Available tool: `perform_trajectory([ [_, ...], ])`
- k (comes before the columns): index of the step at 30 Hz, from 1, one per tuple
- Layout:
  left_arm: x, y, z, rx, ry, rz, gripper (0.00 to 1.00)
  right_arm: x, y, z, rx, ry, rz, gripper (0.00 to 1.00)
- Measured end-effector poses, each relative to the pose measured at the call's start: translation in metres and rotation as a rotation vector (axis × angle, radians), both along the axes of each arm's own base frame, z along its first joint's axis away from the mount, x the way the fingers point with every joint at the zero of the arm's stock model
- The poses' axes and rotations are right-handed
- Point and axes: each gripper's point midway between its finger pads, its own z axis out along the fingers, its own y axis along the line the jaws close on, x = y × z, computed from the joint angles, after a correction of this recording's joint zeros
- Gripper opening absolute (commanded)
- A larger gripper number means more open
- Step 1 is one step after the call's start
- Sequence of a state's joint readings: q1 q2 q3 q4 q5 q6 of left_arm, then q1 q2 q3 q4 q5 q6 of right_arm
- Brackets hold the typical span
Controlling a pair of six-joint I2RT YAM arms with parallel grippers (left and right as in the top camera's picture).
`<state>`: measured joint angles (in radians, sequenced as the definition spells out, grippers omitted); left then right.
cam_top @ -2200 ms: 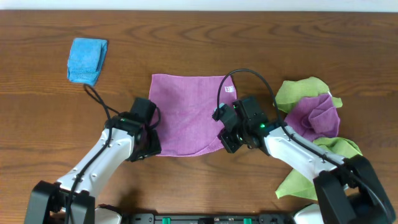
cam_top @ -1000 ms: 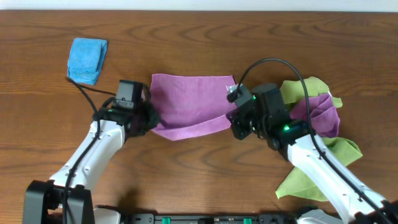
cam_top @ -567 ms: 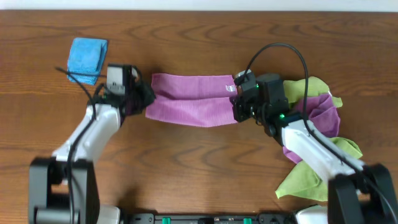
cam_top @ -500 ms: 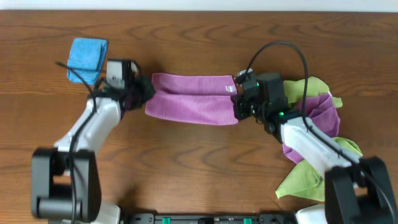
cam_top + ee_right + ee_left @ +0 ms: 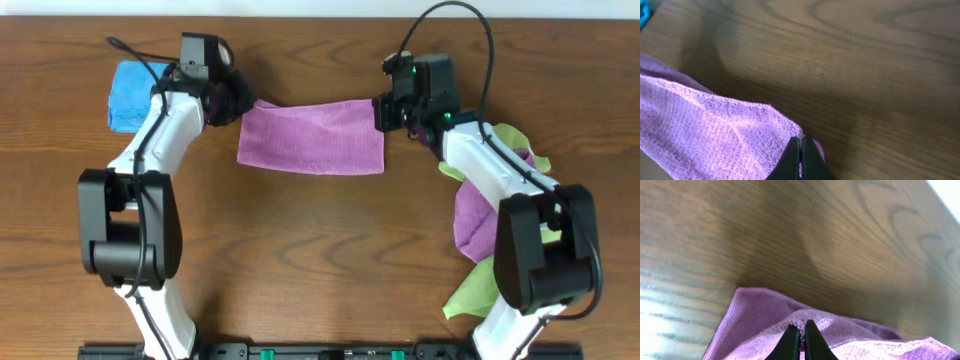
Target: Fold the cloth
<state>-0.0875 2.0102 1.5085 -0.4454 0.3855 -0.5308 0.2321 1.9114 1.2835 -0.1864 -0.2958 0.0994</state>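
Just beside the blue cloth [image 5: 135,85] | purple cloth [image 5: 312,137] hangs spread, apparently doubled once | our left gripper [image 5: 801,339] and right gripper [image 5: 801,157] each clamp a far corner | first fold made, we judge; release and second fold remain

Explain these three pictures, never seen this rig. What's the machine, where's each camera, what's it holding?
Two white robot arms work at a wooden table. The wide picture comes from a camera above; the two close-ups come from a camera on each wrist, looking along its jaws. The left gripper and right gripper each have jaws shut on a corner of the purple cloth, held between them. Also on the table: a folded blue cloth and a heap of green and purple cloths to the right.
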Motion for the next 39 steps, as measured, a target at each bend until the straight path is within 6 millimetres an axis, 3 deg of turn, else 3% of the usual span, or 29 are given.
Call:
perform_trajectory([
  [11,-0.056,0.009,-0.023,0.081,0.229,-0.076,0.06,-0.051,-0.001,-0.031,-0.005,0.260,0.041,0.01],
  [22,-0.071,0.015,-0.028,0.127,0.283,-0.107,0.06,-0.076,0.000,-0.040,-0.002,0.370,0.066,0.01],
  [30,-0.070,0.018,-0.030,0.142,0.278,-0.103,0.06,-0.087,0.000,-0.043,-0.011,0.412,0.084,0.01],
  [31,-0.070,0.018,-0.030,0.142,0.277,-0.103,0.10,-0.087,0.000,-0.043,-0.013,0.411,0.086,0.02],
  [32,-0.070,0.018,-0.030,0.143,0.277,-0.103,0.34,-0.087,0.000,-0.043,-0.013,0.410,0.087,0.13],
  [33,-0.070,0.018,-0.031,0.148,0.274,-0.109,0.65,-0.087,0.000,-0.043,-0.014,0.411,0.088,0.43],
  [34,-0.069,0.018,-0.031,0.147,0.274,-0.105,0.77,-0.087,0.000,-0.044,-0.017,0.409,0.090,0.57],
  [37,-0.069,0.019,-0.031,0.151,0.268,-0.113,0.94,-0.087,-0.001,-0.044,-0.021,0.407,0.091,0.69],
  [38,-0.069,0.019,-0.031,0.154,0.267,-0.119,0.93,-0.087,-0.001,-0.044,-0.022,0.406,0.093,0.69],
  [39,-0.070,0.019,-0.031,0.156,0.268,-0.123,0.89,-0.087,-0.001,-0.044,-0.024,0.406,0.094,0.60],
])
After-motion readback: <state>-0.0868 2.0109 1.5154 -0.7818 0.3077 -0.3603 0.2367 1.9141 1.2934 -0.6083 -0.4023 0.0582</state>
